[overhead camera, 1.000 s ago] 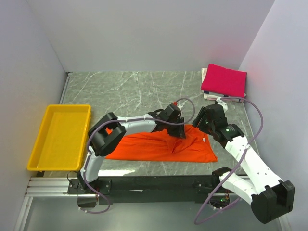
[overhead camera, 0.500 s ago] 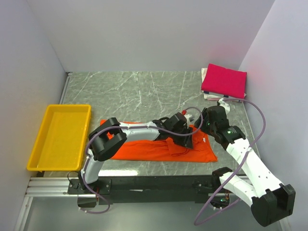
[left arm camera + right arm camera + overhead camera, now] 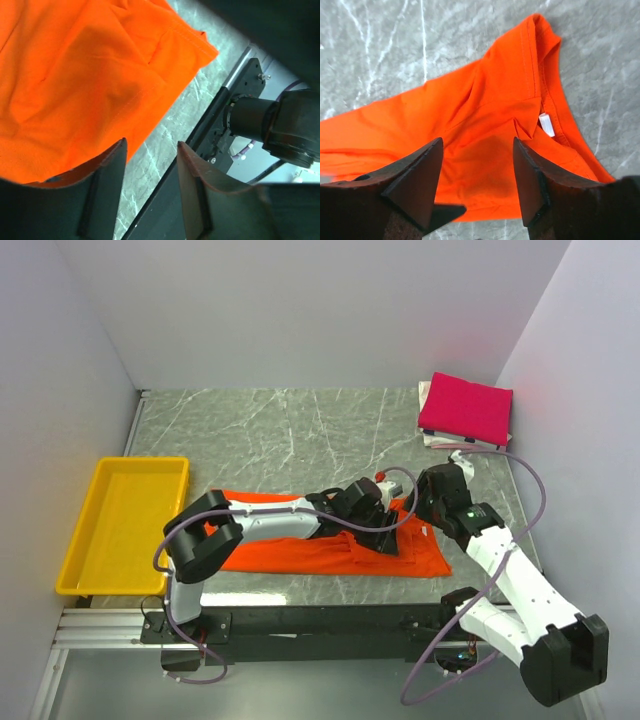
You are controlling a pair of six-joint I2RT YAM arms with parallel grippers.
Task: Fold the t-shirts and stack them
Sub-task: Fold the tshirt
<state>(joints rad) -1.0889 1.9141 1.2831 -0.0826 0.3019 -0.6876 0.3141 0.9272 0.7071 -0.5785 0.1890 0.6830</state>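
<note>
marble table (image 3: 260, 430); left fingers (image 3: 107, 175) and right fingers (image 3: 415, 175) both spread over orange t-shirt (image 3: 290, 555).

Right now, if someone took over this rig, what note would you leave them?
Left tool: open, empty, low over the right part of the orange shirt.
Right tool: open, empty, above the collar end of that shirt.
Pink shirt: folded, at the far right corner.
Done: pink folded; orange lies as a long band in front of the arms.
Left: probably fold orange shorter, then stack it with pink.
</note>
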